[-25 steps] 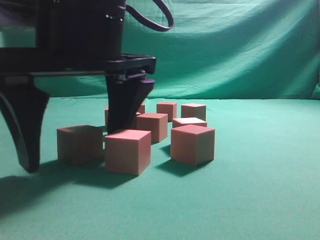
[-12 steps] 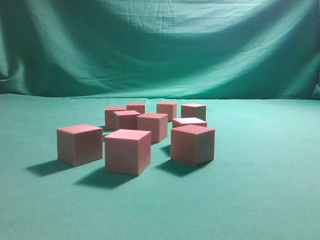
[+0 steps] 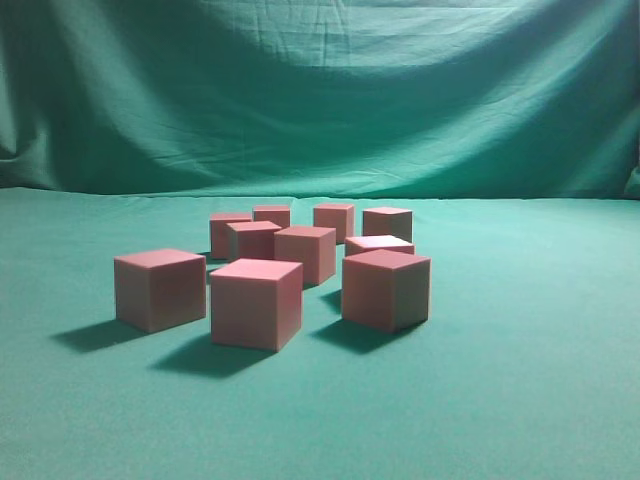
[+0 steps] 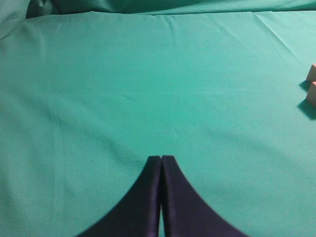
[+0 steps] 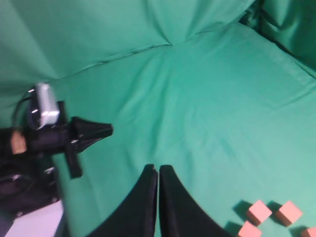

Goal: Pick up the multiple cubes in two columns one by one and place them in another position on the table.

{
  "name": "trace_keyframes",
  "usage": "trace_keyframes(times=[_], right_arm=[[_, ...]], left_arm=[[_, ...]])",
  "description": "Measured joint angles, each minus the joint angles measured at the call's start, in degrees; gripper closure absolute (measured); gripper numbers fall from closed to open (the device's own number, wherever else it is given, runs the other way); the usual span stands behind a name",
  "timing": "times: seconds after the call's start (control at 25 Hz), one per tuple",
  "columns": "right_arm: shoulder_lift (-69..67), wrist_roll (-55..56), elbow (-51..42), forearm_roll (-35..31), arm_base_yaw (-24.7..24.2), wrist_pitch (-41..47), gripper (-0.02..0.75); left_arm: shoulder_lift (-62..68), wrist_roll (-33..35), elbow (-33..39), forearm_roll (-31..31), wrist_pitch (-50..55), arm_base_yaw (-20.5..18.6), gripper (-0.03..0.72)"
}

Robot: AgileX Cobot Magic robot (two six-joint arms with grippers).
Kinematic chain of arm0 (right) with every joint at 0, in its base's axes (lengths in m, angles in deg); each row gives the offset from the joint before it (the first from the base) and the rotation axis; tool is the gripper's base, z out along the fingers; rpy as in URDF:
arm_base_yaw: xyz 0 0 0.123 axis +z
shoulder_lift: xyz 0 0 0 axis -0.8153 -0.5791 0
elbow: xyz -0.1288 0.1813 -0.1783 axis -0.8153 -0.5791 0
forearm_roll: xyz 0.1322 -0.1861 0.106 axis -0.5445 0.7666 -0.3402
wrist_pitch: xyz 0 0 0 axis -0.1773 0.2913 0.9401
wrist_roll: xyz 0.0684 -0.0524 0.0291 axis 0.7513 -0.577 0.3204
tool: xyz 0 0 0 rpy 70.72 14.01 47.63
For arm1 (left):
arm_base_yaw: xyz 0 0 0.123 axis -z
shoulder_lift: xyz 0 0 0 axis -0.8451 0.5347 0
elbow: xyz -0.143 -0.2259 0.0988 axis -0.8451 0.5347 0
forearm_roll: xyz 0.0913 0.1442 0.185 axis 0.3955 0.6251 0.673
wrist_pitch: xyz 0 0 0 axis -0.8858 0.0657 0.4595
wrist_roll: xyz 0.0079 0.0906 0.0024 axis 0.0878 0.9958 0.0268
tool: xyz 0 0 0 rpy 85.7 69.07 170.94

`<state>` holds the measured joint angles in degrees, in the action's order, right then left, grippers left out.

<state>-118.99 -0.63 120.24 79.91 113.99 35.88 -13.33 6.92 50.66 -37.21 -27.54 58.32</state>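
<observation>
Several salmon-pink cubes stand in a loose cluster on the green table in the exterior view, the nearest at the front and smaller ones behind. No gripper shows in that view. My left gripper is shut and empty over bare cloth; edges of two cubes show at the right border. My right gripper is shut and empty, high above the table; four cubes lie at the bottom right of its view.
A draped green cloth backdrop closes the far side. In the right wrist view the other arm with its camera sits at the left edge, above a white surface.
A black gripper that hung open over the left cubes one second ago has left the exterior view. The cubes stand as before.
</observation>
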Motion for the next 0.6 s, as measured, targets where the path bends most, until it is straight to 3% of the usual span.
trace_keyframes(times=[0.16,0.36,0.6], right_arm=[[6.3,-1.2,0.1,-0.9,0.0,7.9,0.738],[15.0,0.4,0.1,3.1,0.0,19.1,0.738],[26.7,5.0,-2.1,7.9,0.0,21.1,0.738]], left_arm=[[0.0,0.0,0.0,0.0,0.0,0.0,0.688],[0.0,0.0,0.0,0.0,0.0,0.0,0.688],[0.0,0.0,0.0,0.0,0.0,0.0,0.688]])
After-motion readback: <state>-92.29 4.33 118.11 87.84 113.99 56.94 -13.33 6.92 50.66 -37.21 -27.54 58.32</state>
